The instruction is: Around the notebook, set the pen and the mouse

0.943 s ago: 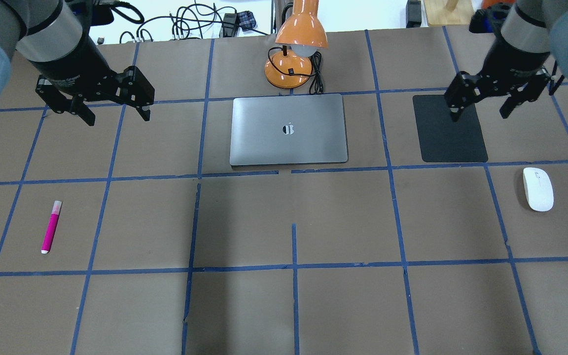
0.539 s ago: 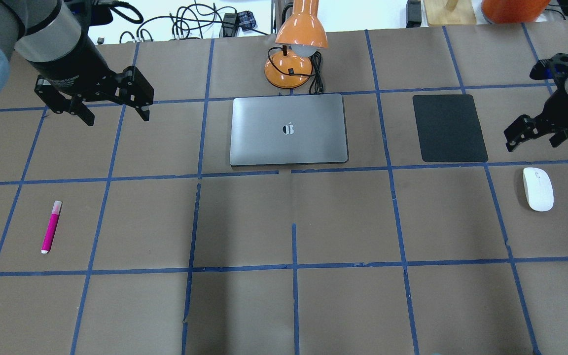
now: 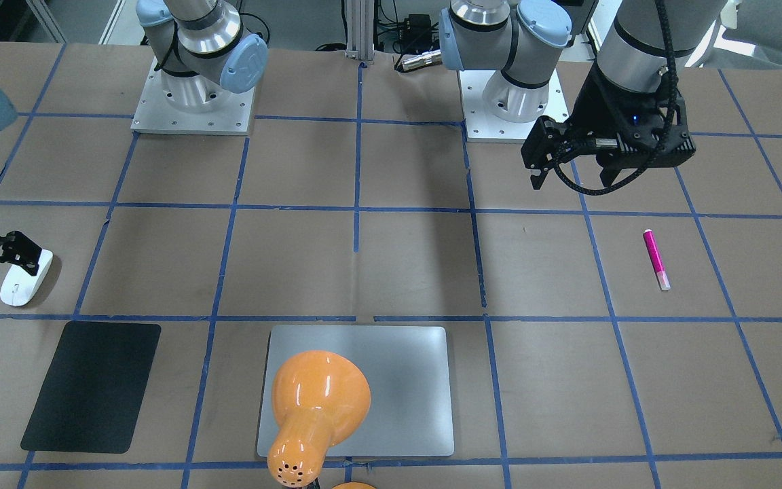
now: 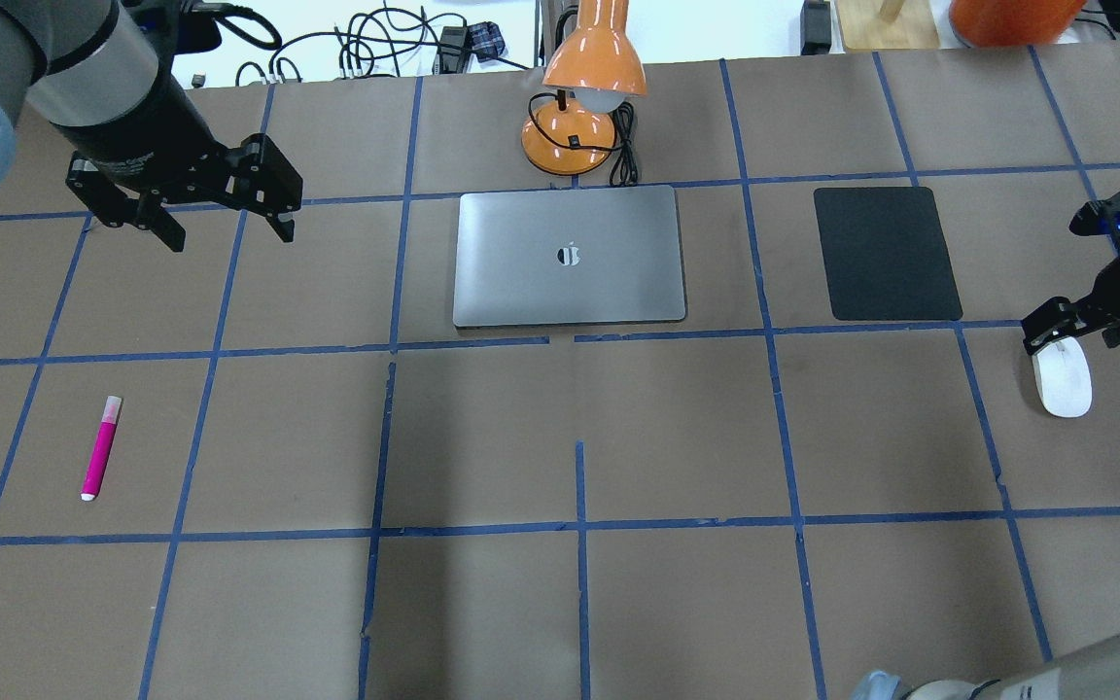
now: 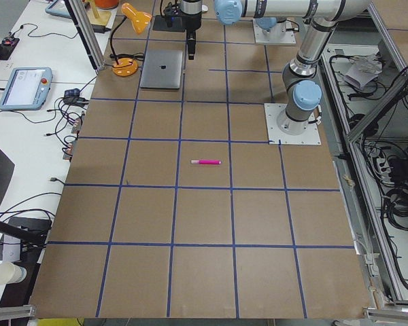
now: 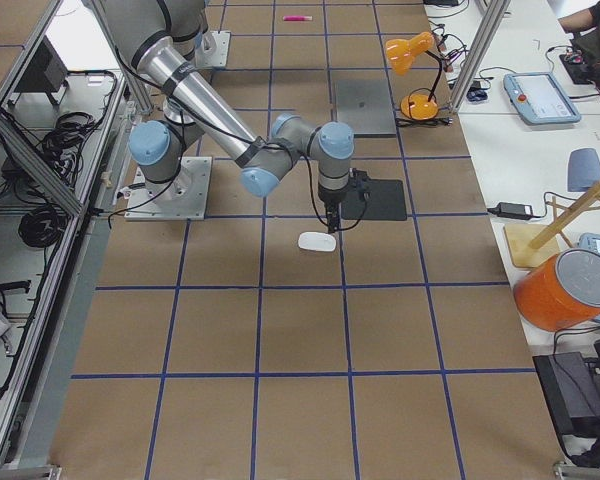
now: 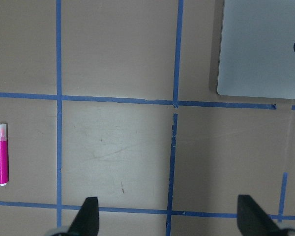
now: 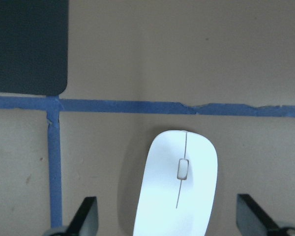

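mouse (image 8: pixel 179 187) cut off by the right wrist view's lower edge, notebook (image 3: pixel 411 380) partly hidden behind lamp shade (image 3: pixel 316 401)

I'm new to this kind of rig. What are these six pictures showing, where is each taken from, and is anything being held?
Two robot arms stand at a brown table marked with blue tape squares; each ends in a two-finger gripper. One picture looks down from behind the robot, one faces it from across the table, two look along the table from its ends, and two come from cameras on the wrists. On the table lie a silver notebook, an orange lamp just beyond it, a black pad, a pink pen and a white mouse. Nothing is held. The left gripper hangs open above bare table, away from the pen. The right gripper is open and low over the mouse, a finger on either side, not closed on it.
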`<state>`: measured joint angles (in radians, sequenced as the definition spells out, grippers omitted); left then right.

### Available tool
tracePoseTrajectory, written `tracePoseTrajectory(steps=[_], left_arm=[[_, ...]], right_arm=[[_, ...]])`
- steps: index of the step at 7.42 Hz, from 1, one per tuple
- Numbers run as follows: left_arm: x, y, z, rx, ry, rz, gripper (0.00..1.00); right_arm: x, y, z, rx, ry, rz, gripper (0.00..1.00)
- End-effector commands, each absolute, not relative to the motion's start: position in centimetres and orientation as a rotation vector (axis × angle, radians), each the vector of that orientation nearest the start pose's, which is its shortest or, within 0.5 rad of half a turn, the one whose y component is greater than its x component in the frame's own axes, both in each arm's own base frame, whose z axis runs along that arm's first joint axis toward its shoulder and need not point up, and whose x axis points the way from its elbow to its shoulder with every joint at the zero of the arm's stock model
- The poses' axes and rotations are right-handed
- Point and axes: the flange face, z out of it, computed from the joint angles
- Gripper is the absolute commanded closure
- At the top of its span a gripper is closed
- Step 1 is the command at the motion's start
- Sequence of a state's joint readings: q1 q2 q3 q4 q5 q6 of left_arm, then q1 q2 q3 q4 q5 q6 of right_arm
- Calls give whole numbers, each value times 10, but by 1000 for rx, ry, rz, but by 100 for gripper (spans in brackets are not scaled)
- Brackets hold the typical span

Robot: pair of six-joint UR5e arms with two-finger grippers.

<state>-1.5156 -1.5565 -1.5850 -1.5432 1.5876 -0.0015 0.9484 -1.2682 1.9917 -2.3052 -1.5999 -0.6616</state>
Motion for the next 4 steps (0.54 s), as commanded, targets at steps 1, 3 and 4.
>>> tracePoseTrajectory(steps=[1,3,4], left_arm=[[-104,-495,491,-89,3122,-42,0],[-104,-495,491,-89,3122,-42,0],[-104,-495,491,-89,3122,-45,0]], right_arm=[[-202,-498,197,-61,3157,47,0],[-205,-499,180,-99,3158,106,0],[-207,-500,178,-101,3159,108,0]])
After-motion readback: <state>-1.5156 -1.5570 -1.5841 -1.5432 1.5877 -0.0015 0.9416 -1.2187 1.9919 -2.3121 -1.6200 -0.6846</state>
